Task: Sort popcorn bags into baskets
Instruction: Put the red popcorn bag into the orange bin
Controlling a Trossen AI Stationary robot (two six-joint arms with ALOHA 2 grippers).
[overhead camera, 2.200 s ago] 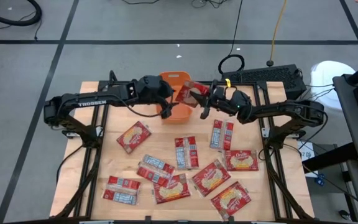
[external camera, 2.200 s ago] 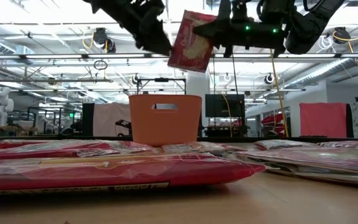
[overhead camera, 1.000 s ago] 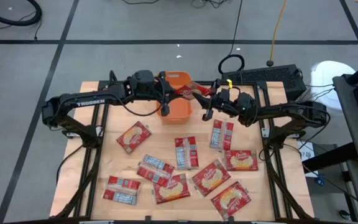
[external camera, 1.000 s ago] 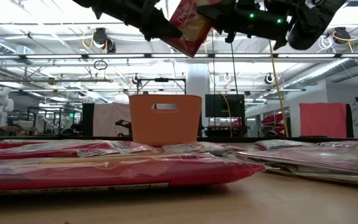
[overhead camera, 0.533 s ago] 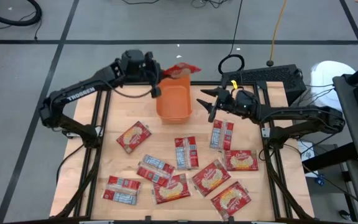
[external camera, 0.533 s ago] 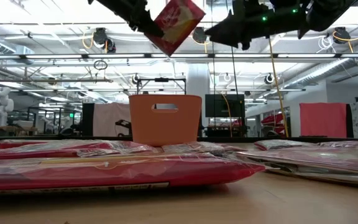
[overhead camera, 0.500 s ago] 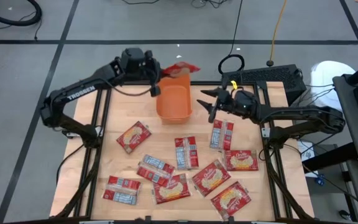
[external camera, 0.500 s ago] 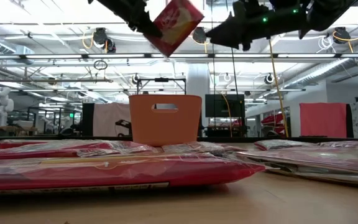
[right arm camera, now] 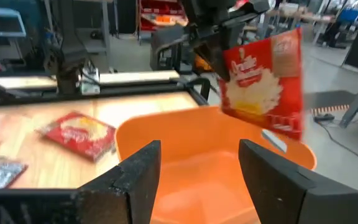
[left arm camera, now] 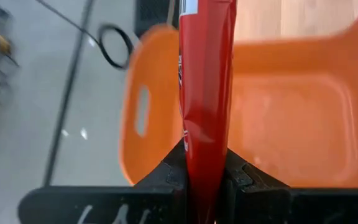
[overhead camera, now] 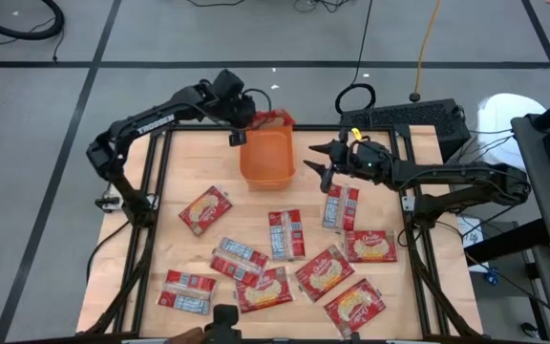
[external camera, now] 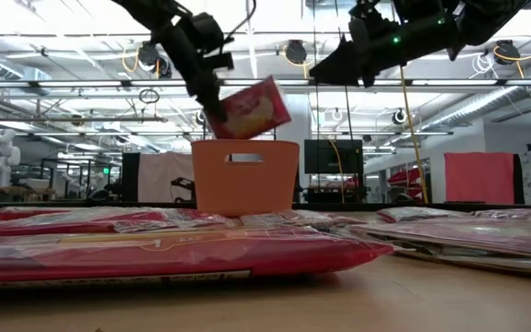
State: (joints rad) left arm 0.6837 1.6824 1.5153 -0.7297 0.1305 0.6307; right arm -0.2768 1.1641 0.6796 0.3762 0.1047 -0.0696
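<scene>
Hanging over the far end of the orange basket (overhead camera: 267, 158), the left gripper (overhead camera: 242, 122) has its fingers (left arm camera: 169, 177) clenched on one popcorn bag (external camera: 250, 109). From overhead that bag is only a red sliver at the basket's far rim. The low view gives more: the bag tilts just above the rim, cream label showing, with the basket standing upright on the bench (overhead camera: 179, 172). The left wrist view sees the same bag edge-on, a narrow red strip pinched between the two dark fingers, the orange interior and a handle slot behind it.

The right gripper (overhead camera: 319, 160) sits just beside the basket's right side, fingers (right arm camera: 135, 177) spread wide and holding nothing; its wrist view looks between them into the basket and across to the held bag's label face.

About ten other popcorn bags (overhead camera: 285, 234) lie flat across the near half of the bench, some label up, some showing grey-blue print. The low view flattens these into red strips in the foreground.
</scene>
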